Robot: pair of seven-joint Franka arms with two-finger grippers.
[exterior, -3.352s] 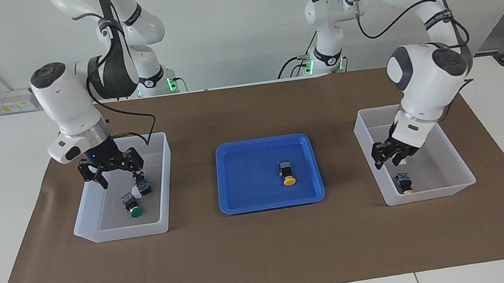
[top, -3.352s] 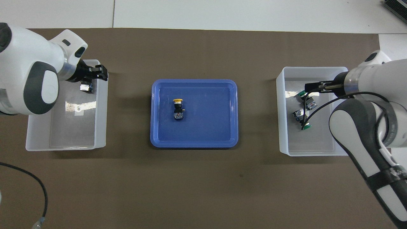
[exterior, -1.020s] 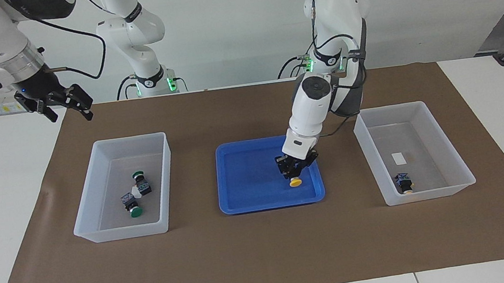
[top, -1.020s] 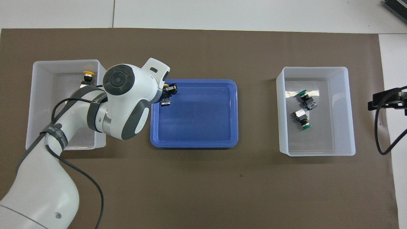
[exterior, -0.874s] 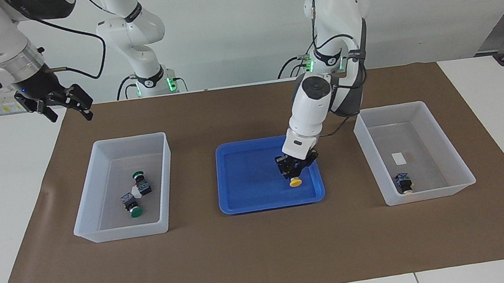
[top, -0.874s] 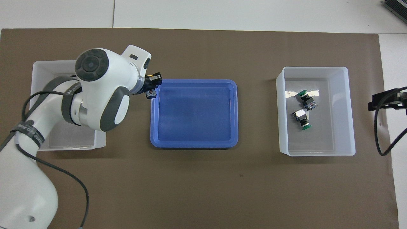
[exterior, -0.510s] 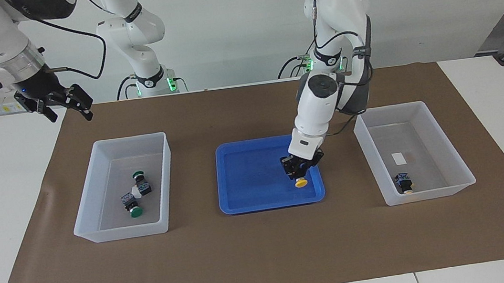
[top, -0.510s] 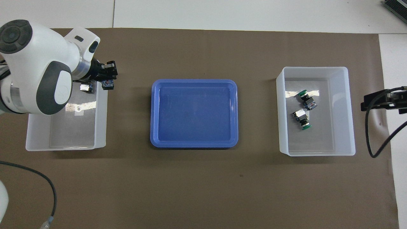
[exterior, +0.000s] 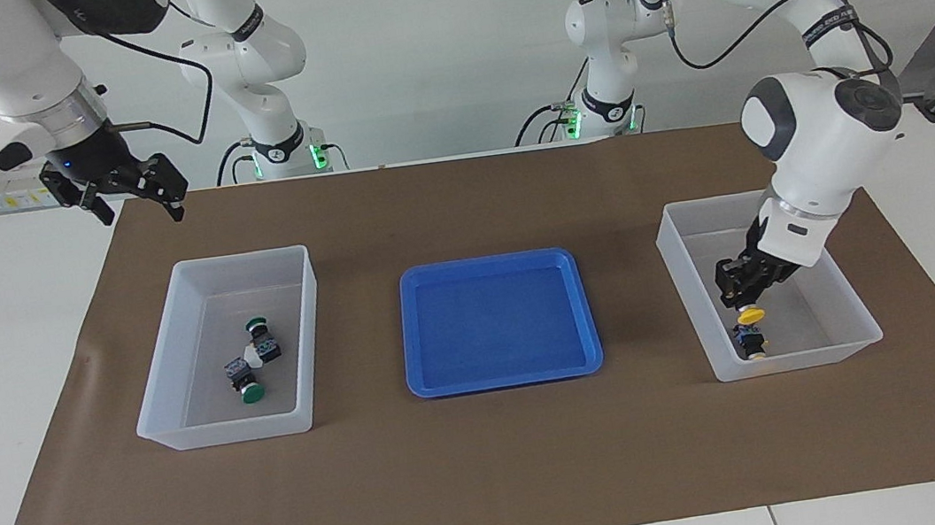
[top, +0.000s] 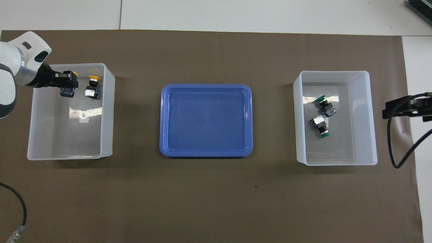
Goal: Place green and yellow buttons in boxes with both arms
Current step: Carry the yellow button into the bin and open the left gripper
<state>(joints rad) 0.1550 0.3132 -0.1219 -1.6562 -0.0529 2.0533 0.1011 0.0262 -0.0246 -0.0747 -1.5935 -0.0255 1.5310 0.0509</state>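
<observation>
Moved since the earlier frames: left hand (exterior: 741, 289), with the last yellow button (exterior: 748, 313), from the tray (exterior: 505, 375) to over the box (exterior: 853, 313) at the left arm's end of the table; the tray now holds nothing.

Left hand: pinching the button by its black body, inside the box, above the floor.
Held button: long axis roughly level, yellow cap pointing away from the robots, body between the fingers.
Second yellow button (exterior: 751, 343): lying on the box floor just below the hand, cap away from the robots.
Green buttons (exterior: 253, 365): two, lying in the other box (exterior: 169, 375).
Right hand (exterior: 126, 187): spread, holding nothing, waits raised over the table edge.

Progress: three buttons boxed; remaining, by judgement, only release of the fourth.
</observation>
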